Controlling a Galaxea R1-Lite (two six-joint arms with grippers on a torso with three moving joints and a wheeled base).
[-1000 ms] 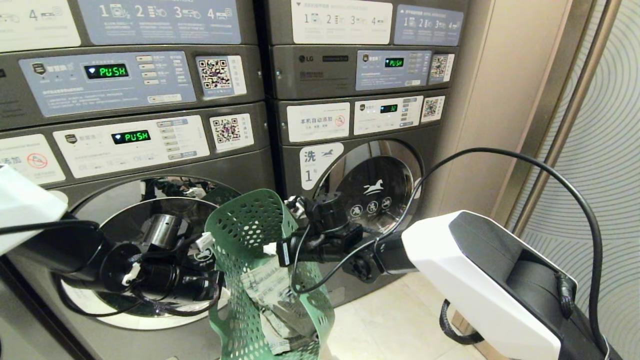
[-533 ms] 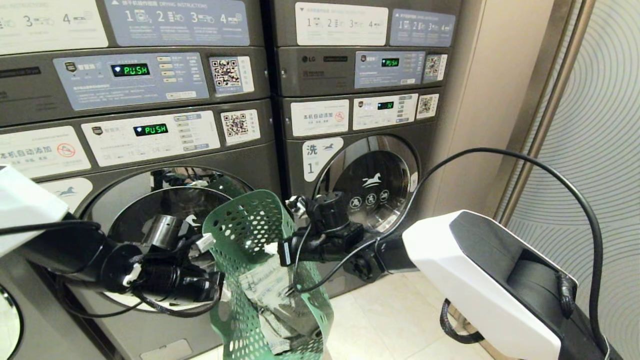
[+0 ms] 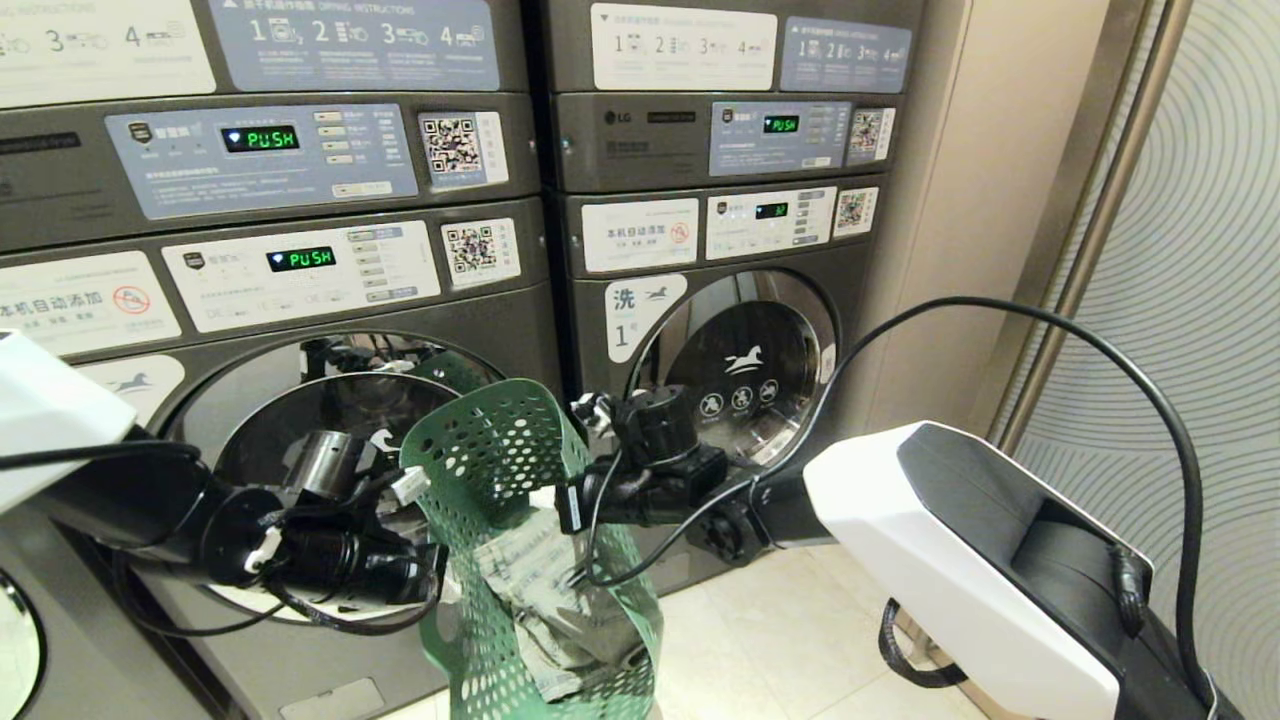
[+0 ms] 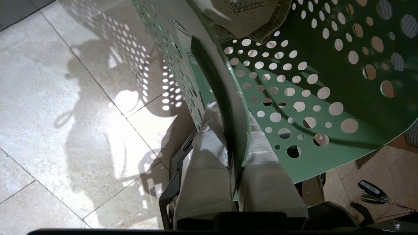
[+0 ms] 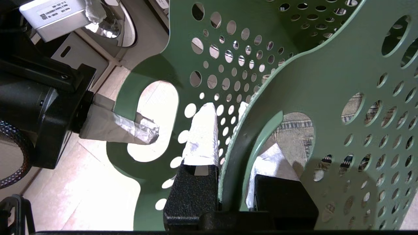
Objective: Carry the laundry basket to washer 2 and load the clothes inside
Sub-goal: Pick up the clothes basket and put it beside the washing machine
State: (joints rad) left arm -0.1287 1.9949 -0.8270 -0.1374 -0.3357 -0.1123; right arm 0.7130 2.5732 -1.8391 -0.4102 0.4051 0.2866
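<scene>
Robot holds the laundry basket [image 3: 520,520] up at a washer [image 3: 330,440].
Left gripper [image 4: 233,169] and right gripper [image 5: 228,156] each clamp a basket wall, jeans [image 3: 545,600] inside.

The laundry basket [image 3: 500,450] is matt green plastic, smooth and punched with round holes, and the clothes [image 3: 545,600] in it are pale, woven denim with stitched seams. The left gripper's fingers [image 4: 205,169] are wrapped in white cloth-like tape. The floor tiles [image 4: 65,98] are glossy polished stone, and the washer doors [image 3: 745,375] show shiny chrome rims around glass.
</scene>
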